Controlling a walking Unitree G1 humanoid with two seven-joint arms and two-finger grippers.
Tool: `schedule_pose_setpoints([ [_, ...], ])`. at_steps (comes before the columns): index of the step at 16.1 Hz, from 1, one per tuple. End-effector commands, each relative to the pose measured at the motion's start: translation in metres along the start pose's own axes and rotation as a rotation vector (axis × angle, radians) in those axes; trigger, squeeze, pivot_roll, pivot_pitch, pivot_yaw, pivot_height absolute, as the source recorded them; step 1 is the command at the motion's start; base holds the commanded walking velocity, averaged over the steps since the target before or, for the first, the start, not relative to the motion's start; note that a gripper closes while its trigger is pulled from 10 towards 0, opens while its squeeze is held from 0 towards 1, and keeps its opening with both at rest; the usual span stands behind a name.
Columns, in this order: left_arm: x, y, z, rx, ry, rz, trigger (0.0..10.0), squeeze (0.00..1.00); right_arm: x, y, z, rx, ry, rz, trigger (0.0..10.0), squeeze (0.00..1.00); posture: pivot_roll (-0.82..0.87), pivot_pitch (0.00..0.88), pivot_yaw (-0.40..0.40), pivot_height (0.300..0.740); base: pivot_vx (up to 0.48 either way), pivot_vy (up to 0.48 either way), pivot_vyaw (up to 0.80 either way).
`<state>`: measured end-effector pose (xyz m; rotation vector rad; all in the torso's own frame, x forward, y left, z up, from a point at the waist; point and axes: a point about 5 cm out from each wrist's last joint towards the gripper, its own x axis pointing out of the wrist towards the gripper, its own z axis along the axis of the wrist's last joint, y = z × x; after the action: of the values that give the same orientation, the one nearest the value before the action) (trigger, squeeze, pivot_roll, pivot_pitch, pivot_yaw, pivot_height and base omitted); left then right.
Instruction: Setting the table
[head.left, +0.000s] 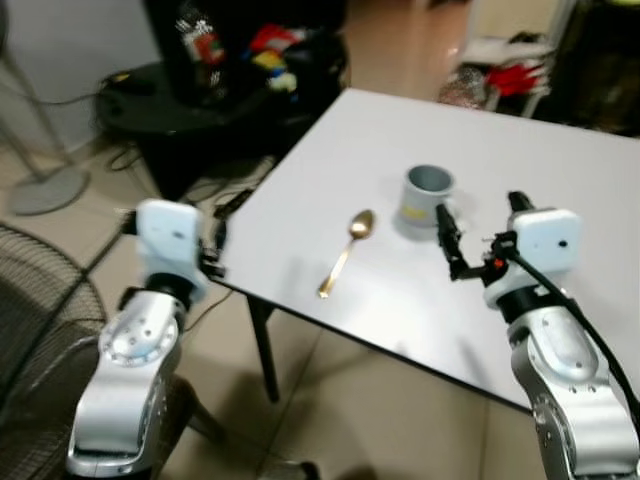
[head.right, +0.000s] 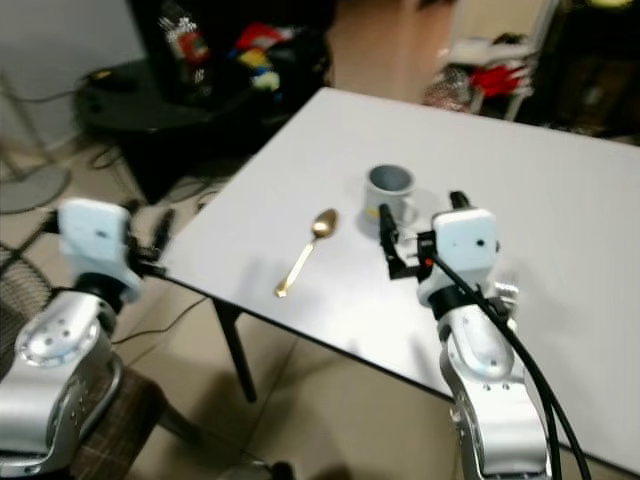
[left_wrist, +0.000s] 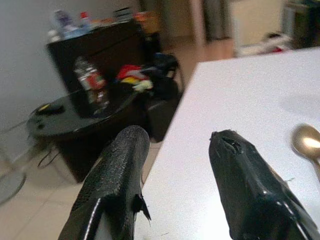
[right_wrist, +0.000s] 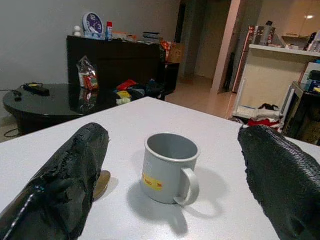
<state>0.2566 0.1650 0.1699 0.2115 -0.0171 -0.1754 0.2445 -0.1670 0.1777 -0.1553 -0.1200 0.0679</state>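
just ahead of right gripper (head.left: 482, 232), grey mug (head.left: 427, 196)

A grey mug (right_wrist: 168, 168) with a yellow label stands upright on the white table (head.left: 560, 170), a gold spoon (head.left: 346, 253) lying just beside it.

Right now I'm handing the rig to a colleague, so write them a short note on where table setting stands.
Right gripper: open, empty, held over the white table just short of the grey mug, its fingers spread either side of it in the wrist view.
Left gripper: open, empty, at the table's near left edge.
Gold spoon: flat on the table left of the mug, bowl pointing away from the robot.
Done: nothing gripped yet.
Left: probably close on the mug and place it, then the spoon.
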Motion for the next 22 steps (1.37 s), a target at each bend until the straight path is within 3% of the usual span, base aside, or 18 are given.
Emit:
schedule_pose_setpoints([
  [1,-0.001,0.000,0.000,0.022,0.002,-0.031,10.0,0.00,0.000,0.004,-0.005,0.015,0.035,0.007,10.0,0.00,0.06,0.000,0.050,0.740,0.000,0.000,0.80],
  [4,0.000,-0.001,-0.004,-0.043,0.020,-0.005,10.0,0.00,-0.003,0.017,-0.014,0.077,0.093,0.109,10.0,0.00,0.06,0.000,0.054,0.740,0.000,0.000,0.80],
  [8,0.000,-0.005,-0.008,-0.066,0.052,-0.044,10.0,0.00,-0.005,0.021,-0.014,0.059,0.101,0.157,10.0,0.00,0.05,0.000,0.052,0.740,0.000,0.000,0.80],
  [10,-0.001,-0.003,-0.013,-0.090,0.084,-0.036,10.0,0.00,-0.004,0.022,-0.015,0.053,0.100,0.177,10.0,0.20,0.05,0.000,0.047,0.740,0.000,0.000,0.80],
  [12,0.002,-0.006,-0.007,-0.091,0.074,-0.050,10.0,0.00,-0.003,0.021,-0.011,0.048,0.083,0.181,10.0,0.30,0.06,0.000,0.040,0.740,0.000,0.000,0.80],
  [16,0.003,-0.007,-0.006,-0.087,0.070,-0.049,10.0,0.00,-0.002,0.026,-0.011,0.064,0.089,0.207,10.0,0.33,0.07,0.000,0.035,0.740,0.000,0.000,0.80],
  [18,0.001,-0.008,-0.006,-0.049,0.058,-0.052,10.0,0.00,-0.002,0.032,-0.014,0.125,0.092,0.235,10.0,0.31,0.07,0.000,0.031,0.740,0.000,0.000,0.80],
  [21,0.003,-0.009,-0.002,-0.040,0.039,-0.040,10.0,0.00,0.002,0.029,-0.010,0.089,0.076,0.193,10.0,0.24,0.08,0.000,0.034,0.740,0.000,0.000,0.80],
  [22,0.004,-0.004,-0.004,-0.034,0.033,0.018,10.0,0.00,0.003,0.028,-0.013,0.067,0.085,0.173,10.0,0.22,0.07,0.000,0.040,0.740,0.000,0.000,0.80],
])
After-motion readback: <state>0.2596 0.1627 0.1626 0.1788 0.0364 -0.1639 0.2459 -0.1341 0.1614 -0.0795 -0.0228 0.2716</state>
